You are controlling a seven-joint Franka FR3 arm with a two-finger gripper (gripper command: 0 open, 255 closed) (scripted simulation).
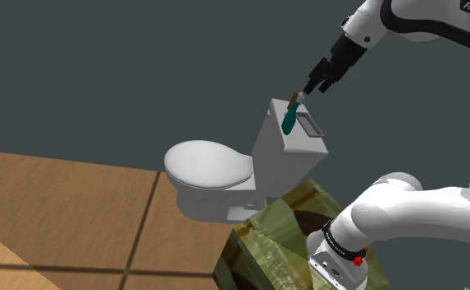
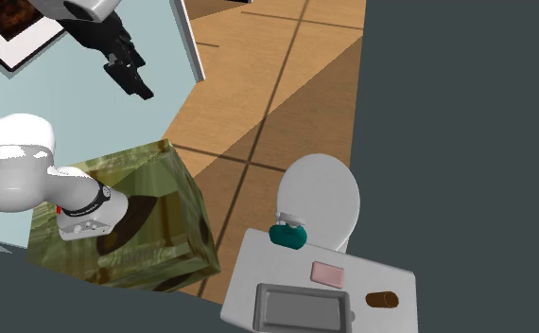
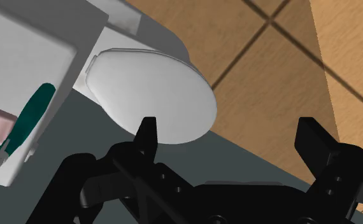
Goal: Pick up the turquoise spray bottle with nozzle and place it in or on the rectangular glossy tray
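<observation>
Here the teal spray bottle (image 3: 30, 114) sits outside the spread jaws, untouched.

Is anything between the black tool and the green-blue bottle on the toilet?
No. In the shoulder view the stretch from the open tool to the turquoise spray bottle, which stands on the toilet tank, is bare.

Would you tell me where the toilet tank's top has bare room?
Inside the grey rectangular tray it is bare. Another free patch lies on the white tank lid between the pink block and the brown cylinder. It is crowded between the turquoise spray bottle, block and tray.
</observation>
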